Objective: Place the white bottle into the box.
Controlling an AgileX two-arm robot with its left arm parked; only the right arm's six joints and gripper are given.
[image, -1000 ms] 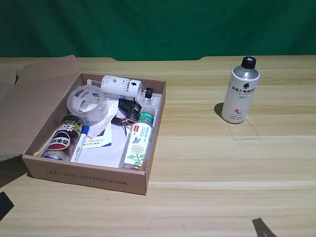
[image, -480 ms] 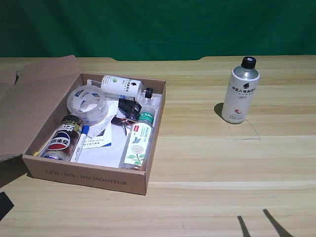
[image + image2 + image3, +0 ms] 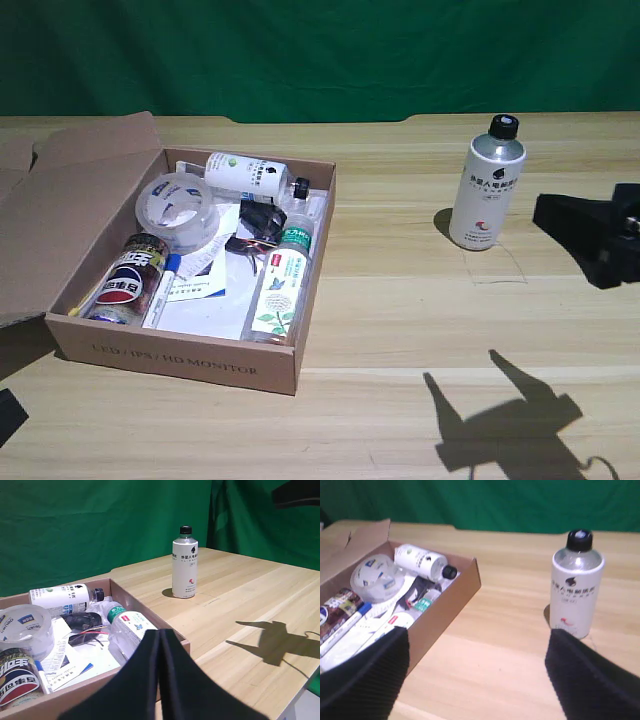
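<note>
The white bottle (image 3: 487, 185) with its black cap stands upright on the wooden table, towards the exterior view's right, well apart from the box. It also shows upright in the left wrist view (image 3: 185, 565) and the right wrist view (image 3: 576, 587). The brown cardboard box (image 3: 180, 355) lies open on the exterior view's left, flaps spread, with several items inside. My right gripper (image 3: 572, 240) hangs at the exterior view's right edge, just right of the bottle and not touching it. Its fingers (image 3: 375, 665) stand wide apart and hold nothing.
Inside the box lie a smaller white bottle (image 3: 250, 175), a tape roll (image 3: 178, 208), a Pepsi can (image 3: 128, 280), a clear green-capped bottle (image 3: 282, 285) and papers. The parked left gripper (image 3: 160, 680) fills the left wrist view's foreground. The arm's shadow (image 3: 500, 420) falls on the table.
My right gripper has come into the exterior view from the right edge, beside the bottle. Its shadow on the table has grown and shifted left. Bottle and box have not moved.
</note>
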